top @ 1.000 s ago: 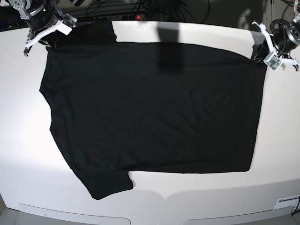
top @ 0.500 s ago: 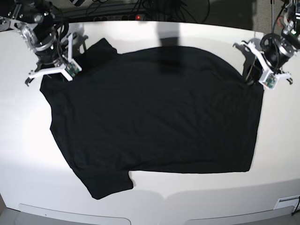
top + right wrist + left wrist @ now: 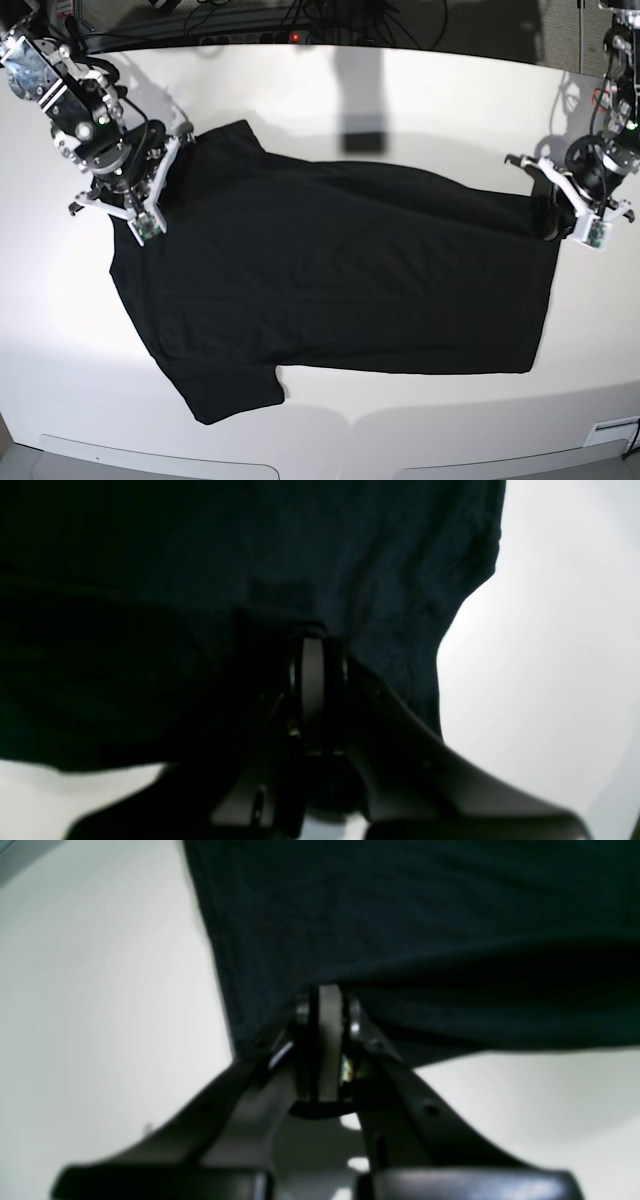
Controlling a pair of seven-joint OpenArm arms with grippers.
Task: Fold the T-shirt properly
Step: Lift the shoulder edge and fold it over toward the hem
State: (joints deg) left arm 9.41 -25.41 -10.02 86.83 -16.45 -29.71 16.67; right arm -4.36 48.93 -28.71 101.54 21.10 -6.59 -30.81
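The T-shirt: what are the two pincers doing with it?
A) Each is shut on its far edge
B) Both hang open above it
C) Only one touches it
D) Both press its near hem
A: the left pincer and right pincer each clamp the T-shirt at its far edge.

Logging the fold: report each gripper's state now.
Left gripper: closed on the T-shirt.
Right gripper: closed on the T-shirt.

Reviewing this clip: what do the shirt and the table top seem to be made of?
T-shirt: soft black knit cloth, matte; it sags and creases where it is lifted. Table: hard, smooth white surface with a faint sheen, probably laminate or painted board, though I cannot tell which.
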